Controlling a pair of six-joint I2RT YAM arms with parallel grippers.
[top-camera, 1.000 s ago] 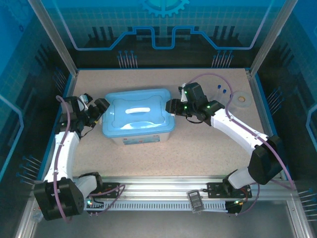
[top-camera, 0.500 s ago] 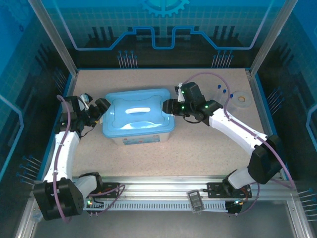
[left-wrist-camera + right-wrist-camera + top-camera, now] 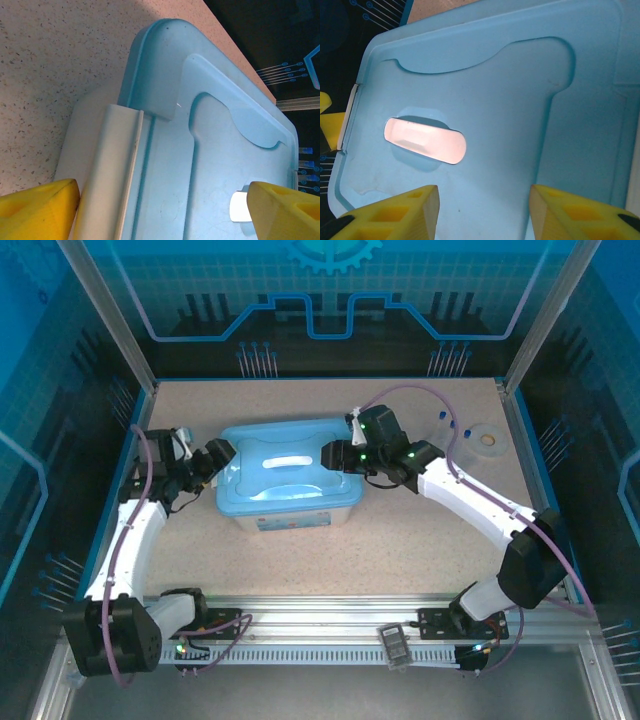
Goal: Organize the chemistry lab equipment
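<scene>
A light blue lidded box stands mid-table, with a white handle set in its lid. My left gripper is open at the box's left end, its yellow fingers wide apart over the lid edge and a white latch. Open too, my right gripper hangs over the lid's right end, near the white handle. Slim tubes with blue caps lie on the table at the back right. What the box holds is hidden.
A white tape ring lies right of the tubes. A white ridged strip rests on the front rail. Blue panels wall the table at the back and sides.
Both grippers have moved inward over the ends of the lid. The box has shifted slightly to the right.
</scene>
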